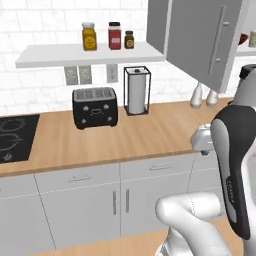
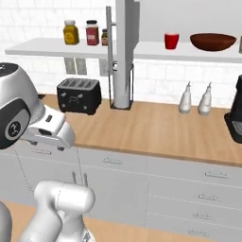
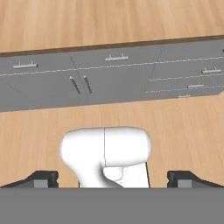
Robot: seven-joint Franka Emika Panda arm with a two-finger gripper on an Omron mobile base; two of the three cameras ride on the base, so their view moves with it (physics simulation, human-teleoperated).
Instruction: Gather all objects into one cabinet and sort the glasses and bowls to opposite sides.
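the fingers (image 3: 41, 179) stand spread wide with nothing between them, pointing down past the wooden tabletop (image 3: 109, 22) edge at the grey drawer fronts (image 3: 109, 78) and the wood floor (image 3: 183, 131) beyond. well above and away from them, the grey cabinet door (image 2: 124, 52) hangs open, edge-on in the right base view. on the pale shelf (image 2: 156, 49) beside that door stands the red tumbler (image 2: 171, 40), and just further along sits the dark brown bowl (image 2: 212, 41), the two apart. below the shelf, two white pointed bottles (image 2: 196, 99) stand close together on the tabletop. further off to the other side of the door are a black toaster (image 2: 79, 95), a paper towel holder (image 1: 137, 91), and three spice jars (image 1: 107, 36) on an open wall shelf (image 1: 80, 55).
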